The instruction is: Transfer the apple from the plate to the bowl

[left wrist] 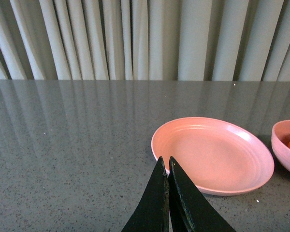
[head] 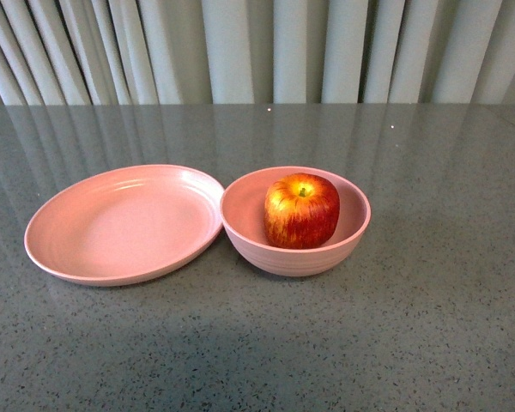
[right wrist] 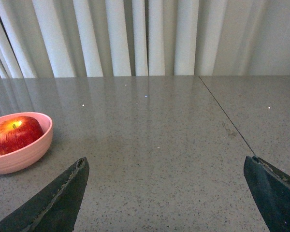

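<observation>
The apple (head: 301,211) is seen sitting upright inside the bowl (head: 295,257), its small green stem pointing up out of a yellow patch, the rest of the skin red with fine streaks. The bowl is deep, pale pink and matte, with faint ridges around its outside. Just beside it, on the robot's left, the plate (head: 60,257) is found: wide, shallow, pale pink, with a raised rim that is touching or almost touching the bowl's rim. Both rest on the grey speckled bench (head: 429,326), behind which pale curtains (head: 257,51) hang.

No arm is shown in the front view. Only in the left wrist view is the left tool (left wrist: 167,165) seen, its two dark fingers pressed together with nothing between them, held near the plate's rim; there the bowl is cut by the picture's edge and only a sliver of the apple is visible. In the right wrist view the right tool (right wrist: 166,169) is shown spread wide over bare bench, well apart from the bowl, and a thin seam (right wrist: 227,116) across the bench is revealed.
</observation>
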### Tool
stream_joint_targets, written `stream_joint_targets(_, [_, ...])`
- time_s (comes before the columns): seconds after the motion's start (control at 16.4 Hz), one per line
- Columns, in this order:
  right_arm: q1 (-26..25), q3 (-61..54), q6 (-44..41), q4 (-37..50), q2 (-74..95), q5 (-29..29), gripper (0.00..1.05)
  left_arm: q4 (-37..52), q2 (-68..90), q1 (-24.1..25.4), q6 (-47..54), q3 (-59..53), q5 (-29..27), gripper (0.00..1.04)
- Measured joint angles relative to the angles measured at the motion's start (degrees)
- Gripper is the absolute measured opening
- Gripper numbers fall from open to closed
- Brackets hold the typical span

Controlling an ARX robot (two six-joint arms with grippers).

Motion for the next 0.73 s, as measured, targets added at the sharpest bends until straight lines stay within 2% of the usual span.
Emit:
stream_joint_targets(0.3, [0.00,0.00,0.00,0.00,0.00,0.00,0.98,-4.61,-4.57,0.00,0.00,0.00,0.00,0.01])
stream_joint_targets(0.36, [0.00,0.00,0.00,-0.02,-0.02,0.00,0.98,-12.57,-9.46,0.00,0.00,0.04,0.04,0.01])
stream_joint_targets(0.43, [0.00,0.00,0.00,-0.02,-0.02,0.00,0.98,-14.80,-13.66,0.00,-0.02,0.04,-0.11,0.01])
stream_joint_targets(0.73, [0.00,0.00,0.00,0.02,0.00,0.00,0.98,-14.62,-13.84,0.09,-0.02,0.04,-0.07,0.01])
